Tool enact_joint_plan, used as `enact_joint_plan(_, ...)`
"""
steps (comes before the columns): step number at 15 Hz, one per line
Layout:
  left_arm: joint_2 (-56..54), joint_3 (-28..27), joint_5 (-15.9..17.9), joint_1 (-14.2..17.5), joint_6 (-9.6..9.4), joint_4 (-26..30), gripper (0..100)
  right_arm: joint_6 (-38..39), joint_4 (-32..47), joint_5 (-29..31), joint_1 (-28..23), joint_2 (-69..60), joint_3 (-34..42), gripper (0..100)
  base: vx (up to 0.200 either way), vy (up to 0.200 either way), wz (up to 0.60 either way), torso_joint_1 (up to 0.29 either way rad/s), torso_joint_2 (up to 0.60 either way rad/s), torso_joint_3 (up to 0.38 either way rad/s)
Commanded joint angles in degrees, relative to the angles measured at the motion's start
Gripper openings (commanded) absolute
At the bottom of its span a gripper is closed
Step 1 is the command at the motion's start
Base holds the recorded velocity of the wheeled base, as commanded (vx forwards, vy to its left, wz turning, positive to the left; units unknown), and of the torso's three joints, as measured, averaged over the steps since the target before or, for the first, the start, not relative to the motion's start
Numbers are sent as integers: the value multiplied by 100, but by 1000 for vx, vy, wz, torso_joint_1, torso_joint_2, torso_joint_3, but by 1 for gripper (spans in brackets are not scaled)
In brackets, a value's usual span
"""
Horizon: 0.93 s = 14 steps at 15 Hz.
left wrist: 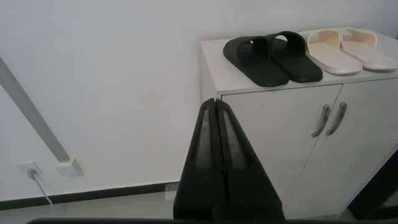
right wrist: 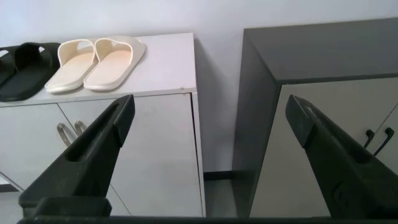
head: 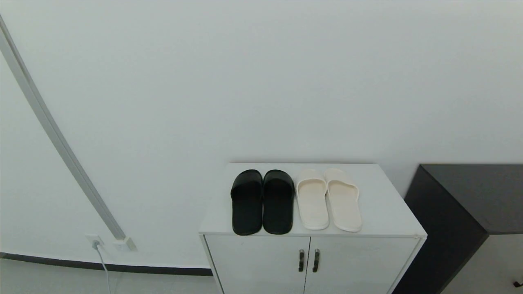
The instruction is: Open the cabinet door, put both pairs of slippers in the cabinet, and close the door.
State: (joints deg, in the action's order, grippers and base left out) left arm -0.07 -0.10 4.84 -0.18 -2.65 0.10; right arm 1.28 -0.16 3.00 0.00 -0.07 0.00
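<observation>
1. Head view
   1. The cabinet (head: 367, 212) stands against the wall with both doors shut, so what is inside is hidden.
   2. Two handles (head: 301, 260) sit side by side at the centre seam. Their long axis is vertical.
   3. The black pair (head: 265, 204) and the white pair (head: 314, 202) lie on the cabinet top, black on the robot's left and just beside the white. Each slipper runs front to back, heel at the front edge and toe toward the wall.
   4. A dark cabinet (head: 449, 228) stands close on the right.
2. Left wrist view
   1. The left hand (left wrist: 215, 109) has its fingers pressed together and holds nothing.
   2. It is in front of the left door (left wrist: 273, 143), below the level of the cabinet top.
   3. The handles (left wrist: 328, 119) lie farther toward the robot's right and apart from the hand. The black pair (left wrist: 273, 57) is above the hand.
3. Right wrist view
   1. The right hand (right wrist: 208, 115) is spread wide and holds nothing.
   2. It faces the gap between the right door (right wrist: 155, 155) and the dark cabinet (right wrist: 311, 56).
   3. The handles (right wrist: 71, 132) lie toward the robot's left and are not touched.
4. Judgement
   1. Door opening is the step in hand. Neither hand looks clearly nearer the seam.
   2. The spread right hand is ready to close on a vertical handle. The left hand must open first.
</observation>
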Motion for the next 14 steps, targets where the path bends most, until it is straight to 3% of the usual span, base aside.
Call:
enact_joint_plan(1,7,1,-1,-8,1,-1,0,-40,16,-27,0,7,-9,100,0,0,0,0,0,0)
enact_joint_plan(9,7,1,-88,1,45,-1,0,-198,-19,-45,-44,192,-18,100,0,0,0,0,0,0)
enact_joint_plan(11,7,1,-185,-8,45,-1,0,522,218,-63,123,790,-1239,100,0,0,0,0,0,0)
enact_joint_plan(14,7,1,-176,1,45,-1,0,311,376,-274,536,2117,-1274,100,0,0,0,0,0,0)
